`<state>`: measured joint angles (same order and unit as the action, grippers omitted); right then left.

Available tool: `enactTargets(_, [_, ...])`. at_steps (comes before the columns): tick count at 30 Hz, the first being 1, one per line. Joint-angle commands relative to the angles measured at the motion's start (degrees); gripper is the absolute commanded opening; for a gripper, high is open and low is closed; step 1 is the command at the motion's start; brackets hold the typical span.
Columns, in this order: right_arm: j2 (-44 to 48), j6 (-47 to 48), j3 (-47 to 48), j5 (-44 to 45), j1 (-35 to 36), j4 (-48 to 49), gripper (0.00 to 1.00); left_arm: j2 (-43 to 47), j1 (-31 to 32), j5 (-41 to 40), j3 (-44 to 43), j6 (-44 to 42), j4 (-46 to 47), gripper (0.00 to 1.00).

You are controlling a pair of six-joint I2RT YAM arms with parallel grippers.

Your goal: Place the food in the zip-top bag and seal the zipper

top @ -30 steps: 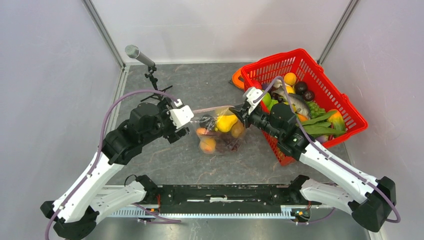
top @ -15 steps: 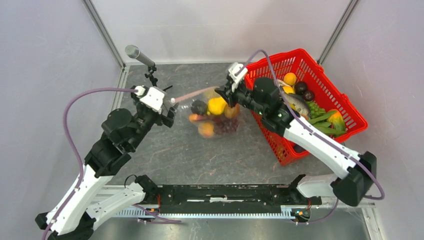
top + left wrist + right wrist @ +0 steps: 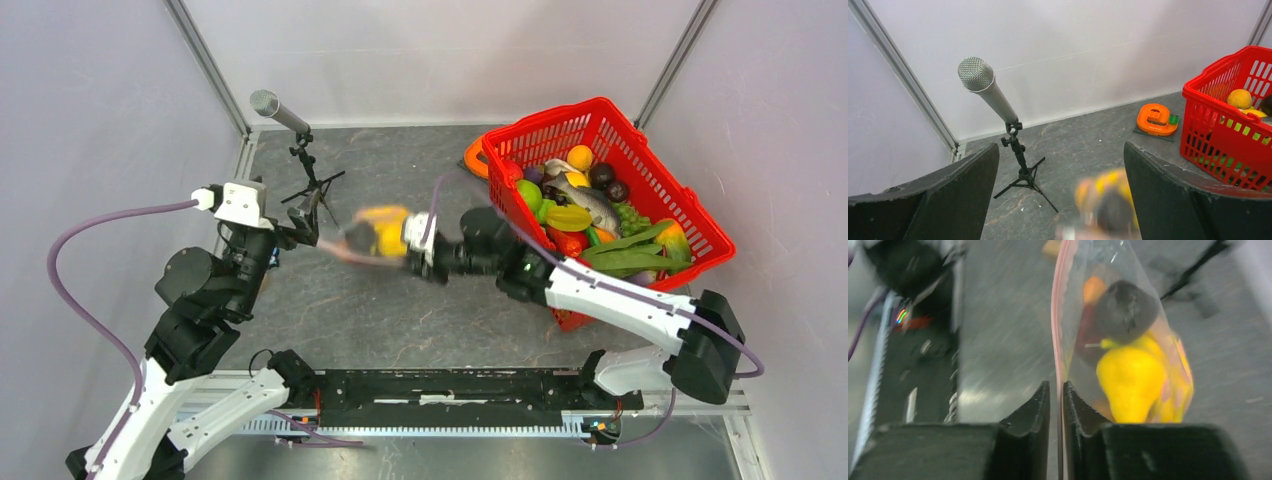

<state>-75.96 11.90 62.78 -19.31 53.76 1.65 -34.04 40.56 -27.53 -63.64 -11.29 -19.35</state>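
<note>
The clear zip-top bag (image 3: 372, 238) hangs blurred above the mat, filled with food: a yellow piece (image 3: 1130, 380), a dark round piece (image 3: 1125, 310) and orange pieces. My right gripper (image 3: 420, 245) is shut on the bag's pink zipper (image 3: 1056, 340) edge; its pads (image 3: 1040, 400) pinch the strip. My left gripper (image 3: 300, 222) is open and empty, left of the bag, with wide-apart fingers (image 3: 973, 175). The bag shows blurred between them in the left wrist view (image 3: 1105, 200).
A red mesh basket (image 3: 690, 205) with more toy food stands at the right. An orange ring-shaped object (image 3: 474, 158) lies just left of it. A microphone on a small tripod (image 3: 300, 150) stands at the back left, close to my left gripper.
My left gripper pulled back to the left. My right gripper swung the bag left and nearer, away from the basket.
</note>
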Motion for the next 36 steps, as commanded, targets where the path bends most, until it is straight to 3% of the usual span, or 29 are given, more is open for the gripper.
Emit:
enactTargets(1, [5.6, 3.5, -10.0, -8.5, 3.0, -4.7, 0.32, -0.5, -0.3, 1.3, -1.1, 2.4, 1.1, 1.00])
enactTargets(3, [9.3, 3.4, -12.6, -9.6, 3.2, -5.3, 0.62, -1.0, -0.3, 2.0, -1.3, 2.6, 0.6, 1.00])
enactTargets(4, [11.5, 3.4, -14.0, -9.8, 3.3, -4.7, 0.70, -1.4, -0.3, 2.2, -1.2, 2.7, 0.8, 1.00])
enactTargets(8, [17.7, 2.4, -17.7, -7.3, 3.3, 2.1, 0.79, -2.8, -0.3, 3.0, -1.1, 3.0, 1.3, 1.00])
enactTargets(15, [11.0, -5.5, -16.3, 9.1, 3.3, 6.1, 0.77, -4.7, -0.2, 4.9, -0.8, 5.3, -0.8, 1.00])
enactTargets(24, [-6.6, -16.8, -13.9, -1.2, 3.8, 13.2, 0.60, -10.1, -0.4, 5.2, 1.8, 9.3, -3.1, 1.00])
enactTargets(30, [-15.2, -16.2, -8.9, 14.3, 4.0, 1.0, 0.61, -12.6, -1.0, 7.4, 5.1, 16.2, -3.5, 1.00])
enactTargets(33, [-12.5, -14.4, -9.6, 17.5, 4.0, 0.5, 0.63, -13.2, -2.4, 10.0, 6.1, 19.6, -4.4, 1.00])
enactTargets(36, [-3.5, -12.9, -14.1, 19.6, 4.0, 6.1, 0.70, -13.9, -6.4, 13.5, 7.5, 22.5, -4.5, 1.00])
